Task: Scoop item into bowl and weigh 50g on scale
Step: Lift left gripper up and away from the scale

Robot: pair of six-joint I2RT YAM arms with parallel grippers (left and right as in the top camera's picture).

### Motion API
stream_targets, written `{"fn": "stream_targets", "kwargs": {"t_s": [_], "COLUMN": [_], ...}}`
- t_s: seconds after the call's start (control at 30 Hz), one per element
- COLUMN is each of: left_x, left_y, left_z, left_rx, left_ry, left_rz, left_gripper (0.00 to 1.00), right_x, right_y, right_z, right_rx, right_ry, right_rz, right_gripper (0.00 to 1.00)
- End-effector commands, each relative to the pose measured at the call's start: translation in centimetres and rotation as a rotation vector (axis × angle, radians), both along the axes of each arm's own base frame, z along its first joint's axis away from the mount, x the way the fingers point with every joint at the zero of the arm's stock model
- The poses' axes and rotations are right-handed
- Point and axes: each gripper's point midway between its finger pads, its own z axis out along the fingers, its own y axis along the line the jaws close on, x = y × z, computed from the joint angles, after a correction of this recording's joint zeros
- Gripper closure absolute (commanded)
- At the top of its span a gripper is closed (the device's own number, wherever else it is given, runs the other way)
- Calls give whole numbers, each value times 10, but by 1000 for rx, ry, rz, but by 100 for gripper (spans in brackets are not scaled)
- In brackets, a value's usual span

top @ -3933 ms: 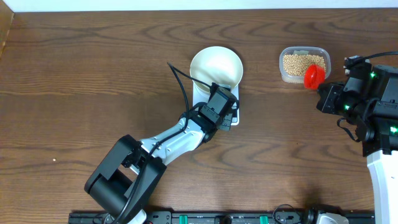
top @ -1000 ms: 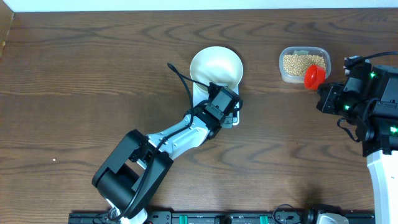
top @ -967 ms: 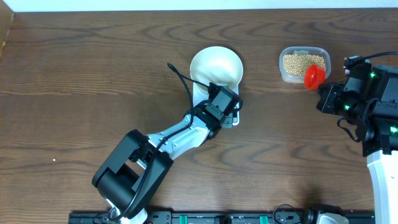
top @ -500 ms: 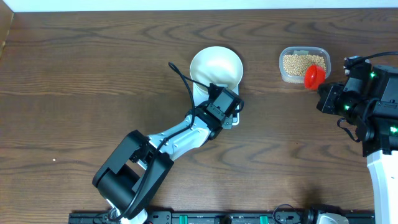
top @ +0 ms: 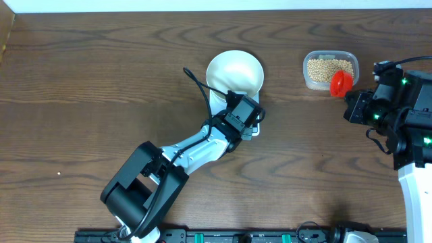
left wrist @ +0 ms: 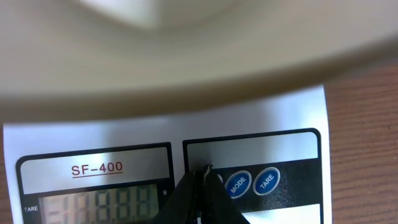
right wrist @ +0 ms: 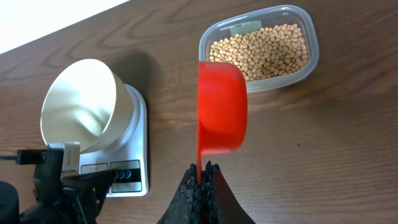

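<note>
Looking down from overhead, we see the round white bowl (top: 234, 71) on the flat white digital scale (top: 215, 103) and tiny tan beans (top: 324, 67) in the clear plastic tub (top: 305, 69) — at the left wrist our left gripper (left wrist: 202, 180) is pinched closed beside the scale's round blue buttons (left wrist: 239, 185); at the right wrist our right gripper (right wrist: 202, 171) clamps the red plastic scoop (right wrist: 222, 106) by its handle.
</note>
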Motion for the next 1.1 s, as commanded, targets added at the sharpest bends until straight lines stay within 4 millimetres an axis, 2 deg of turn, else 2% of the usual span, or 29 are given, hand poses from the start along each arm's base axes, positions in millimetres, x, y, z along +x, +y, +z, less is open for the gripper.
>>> {"fn": "stream_targets", "kwargs": {"t_s": [0.0, 0.6, 0.73, 0.87, 0.97, 1.07], "left_x": [-17, 2, 0, -2, -5, -9], "left_y": [31, 12, -1, -4, -7, -13], "left_z": [-34, 36, 61, 83, 93, 93], "left_rx": [92, -55, -124, -168, -196, -225], "left_ry": [82, -75, -106, -137, -143, -122], "left_rz": [14, 6, -64, -76, -89, -116], "left_gripper": [93, 92, 93, 94, 93, 93], "right_x": [1, 2, 2, 2, 2, 2], "right_y": [-3, -3, -3, -3, -3, -3], "right_z": [11, 11, 11, 11, 11, 11], "right_rx": [-17, -18, -18, -18, -18, -18], "right_ry": [-28, -29, -30, -30, -31, -31], "right_rz": [1, 1, 1, 1, 1, 1], "right_gripper": [99, 99, 99, 99, 99, 99]}}
